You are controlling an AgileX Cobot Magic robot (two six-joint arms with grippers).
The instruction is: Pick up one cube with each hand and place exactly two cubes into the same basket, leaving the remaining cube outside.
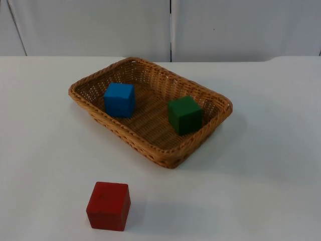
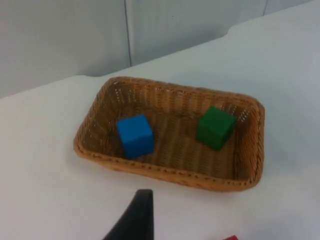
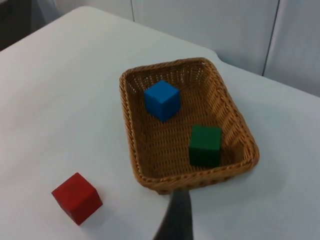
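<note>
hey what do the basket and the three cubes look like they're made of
The basket looks like woven wicker or rattan: tan strands in an open weave, with a braided rim.
The blue cube, green cube and red cube look like painted wood or perhaps plastic: solid single colours, flat faces, a matt finish without glare. Which of the two cannot be told.

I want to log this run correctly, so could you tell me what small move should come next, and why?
Probably none beyond keeping both arms back: the blue cube and green cube lie in the basket, and the red cube sits outside on the table.
</note>
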